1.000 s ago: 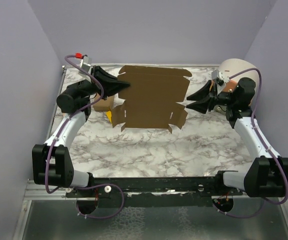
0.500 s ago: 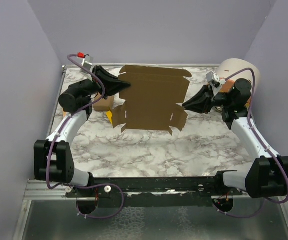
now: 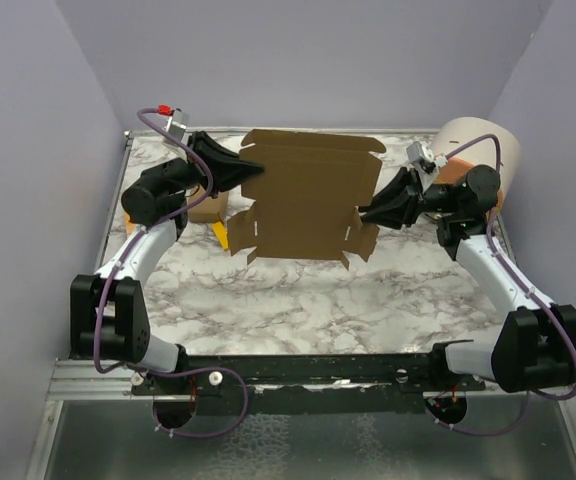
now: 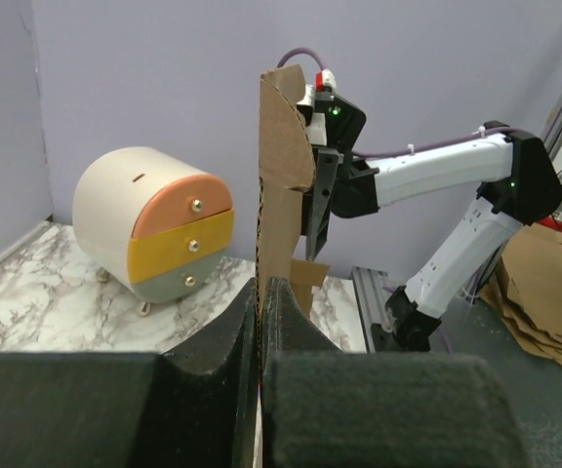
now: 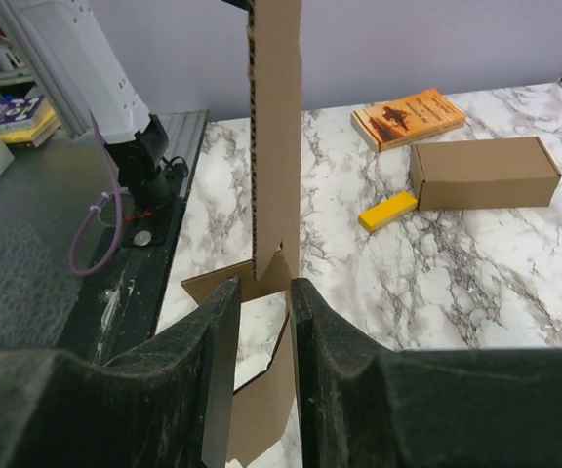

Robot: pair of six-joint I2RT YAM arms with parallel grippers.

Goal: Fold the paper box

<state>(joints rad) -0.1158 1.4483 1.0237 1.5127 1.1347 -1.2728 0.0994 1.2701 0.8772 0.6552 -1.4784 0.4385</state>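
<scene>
The paper box [image 3: 308, 200] is a flat brown die-cut sheet with notched tabs, held up off the marble table [image 3: 298, 300]. My left gripper [image 3: 256, 171] is shut on its left edge. In the left wrist view the sheet [image 4: 281, 166] stands edge-on, pinched between the black fingers [image 4: 224, 336] of that gripper [image 4: 261, 291]. My right gripper [image 3: 366, 214] is at the sheet's right edge. In the right wrist view this gripper [image 5: 264, 292] is open, and a tab of the sheet [image 5: 276, 117] hangs in the gap between its fingers.
A narrow ready-made cardboard box [image 5: 483, 173], a yellow block [image 5: 388, 211] and an orange booklet [image 5: 408, 117] lie on the table's left side under the left arm. A round drawer unit [image 3: 478, 148] stands at the back right. A stack of cardboard sheets [image 4: 544, 292] lies beyond the table.
The right gripper has moved left up to the sheet's right edge tabs; its jaws have narrowed and are still closing. The left gripper has kept its hold.
</scene>
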